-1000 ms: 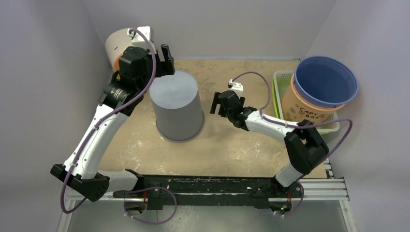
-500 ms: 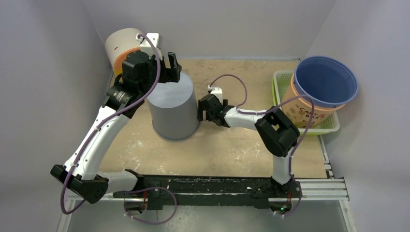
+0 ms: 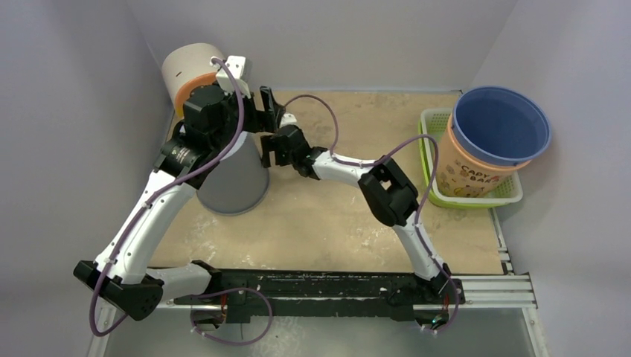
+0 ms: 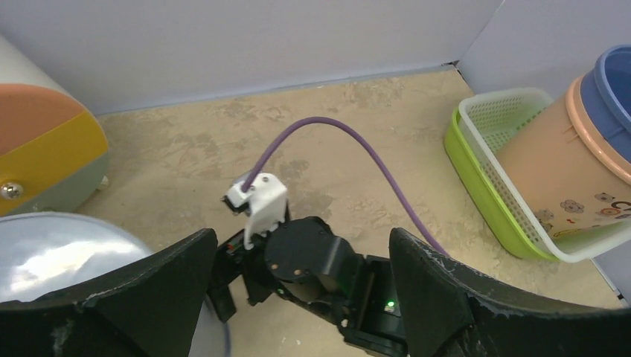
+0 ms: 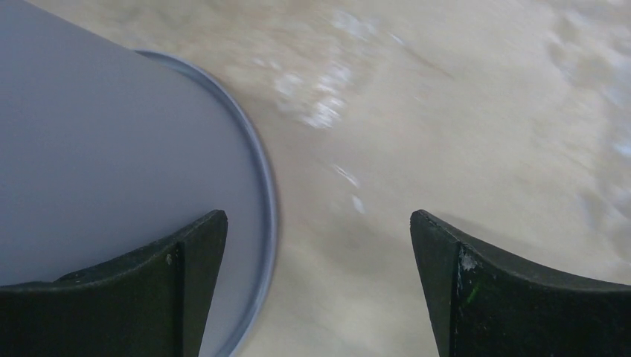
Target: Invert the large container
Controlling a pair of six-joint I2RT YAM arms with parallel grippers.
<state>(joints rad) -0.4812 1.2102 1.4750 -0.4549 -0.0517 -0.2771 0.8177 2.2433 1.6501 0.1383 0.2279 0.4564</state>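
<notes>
The large grey container [image 3: 232,186] stands at the left of the table, mouth down and level, its top hidden under my left arm. My left gripper [image 3: 269,110] is open above and behind it, holding nothing. In the left wrist view the container's shiny top [image 4: 59,253] is at the lower left, beside the left gripper [image 4: 301,245]. My right gripper [image 3: 266,152] is open against the container's right side. In the right wrist view the container's rim [image 5: 262,201] lies by the left finger of the right gripper [image 5: 318,219].
A white, orange and yellow tub [image 3: 186,71] lies at the back left corner. At the right, a blue bucket [image 3: 500,126] nests in a peach bucket [image 3: 465,175] inside a green basket [image 3: 431,119]. Walls close in on three sides.
My right arm has reached far to the left and pushed the grey container left. My left gripper has stayed above it, shifting slightly right.
</notes>
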